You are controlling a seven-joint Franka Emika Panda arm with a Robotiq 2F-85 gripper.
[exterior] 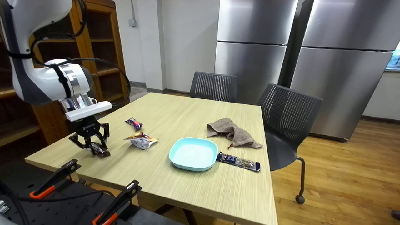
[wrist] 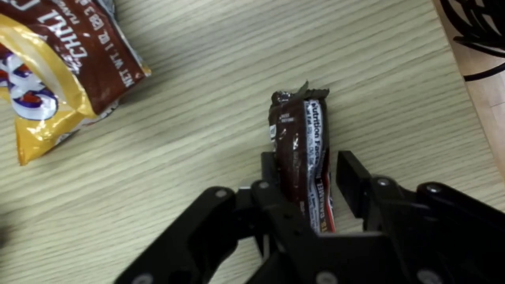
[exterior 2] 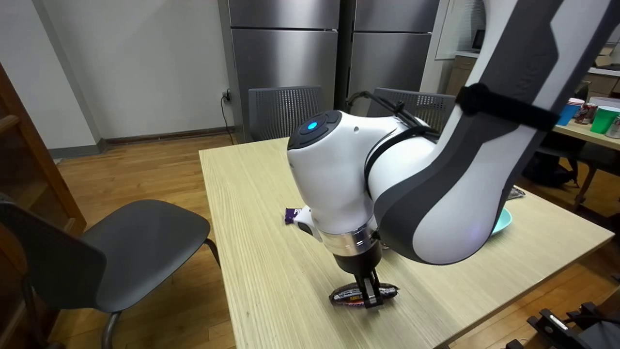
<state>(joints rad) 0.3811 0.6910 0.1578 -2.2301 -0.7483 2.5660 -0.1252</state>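
"One brown bar (exterior: 100,150)?"
"In an exterior view, it lies on the table (exterior: 187,115) near a chip bag (exterior: 142,141)."
"Next?"
"In an exterior view, my arm (exterior 2: 334,179) stands over it."
"Wrist?"
"My gripper (wrist: 307,177) straddles it, jaws parted, a gap on one side."

Premises: a shared kitchen or break room, institutional rather than domestic in character. Two tall stainless-steel refrigerators (exterior: 251,62) stand side by side. Matching grey chairs (exterior: 214,86), at least one on castors (exterior: 300,199), are placed about a light-wood table (exterior: 175,118). A counter (exterior 2: 462,77) with drawers and a further table (exterior 2: 579,130) bearing plastic cups (exterior 2: 604,118) are noted in the background. The presence of a robot arm (exterior: 47,82) over the nearer table is consistent with laboratory use.
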